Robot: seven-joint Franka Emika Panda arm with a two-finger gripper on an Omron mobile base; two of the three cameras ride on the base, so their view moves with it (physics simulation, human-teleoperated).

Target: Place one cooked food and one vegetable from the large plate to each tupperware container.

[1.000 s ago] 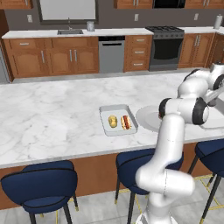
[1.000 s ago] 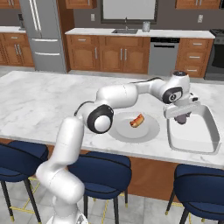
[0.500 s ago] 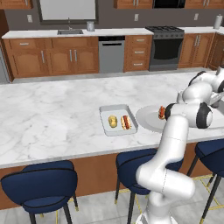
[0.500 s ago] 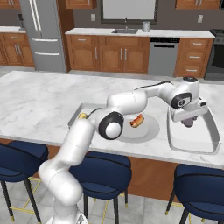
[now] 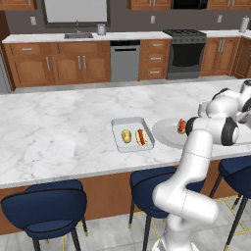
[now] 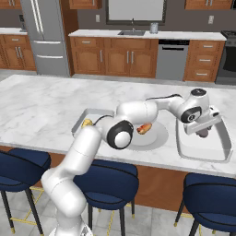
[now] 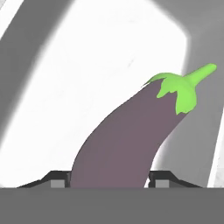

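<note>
My gripper (image 7: 109, 181) is shut on a purple eggplant (image 7: 131, 131) with a green stem, which points away from the hand. In the right base view the gripper (image 6: 202, 131) hangs just above the larger tupperware container (image 6: 182, 150) at the right. The tray's white floor (image 7: 87, 65) lies under the eggplant. The large plate (image 6: 159, 138) beside it carries a hot dog (image 6: 144, 128). The smaller tupperware container (image 5: 117, 139) to the left holds a yellowish-tan vegetable (image 5: 126, 136) and a hot dog (image 5: 141, 137). The plate (image 5: 166, 137) and its hot dog (image 5: 182, 126) sit right of that tray.
All of this stands on a marble island counter (image 5: 59, 132). Blue stools (image 5: 46, 203) line its near edge. Cabinets, a sink and a stove run along the back wall. My white arm curves over the plate in the right base view.
The hand has carried the eggplant a little further right and nearer, lower over the larger tray. The plate and the smaller tray have not moved.
</note>
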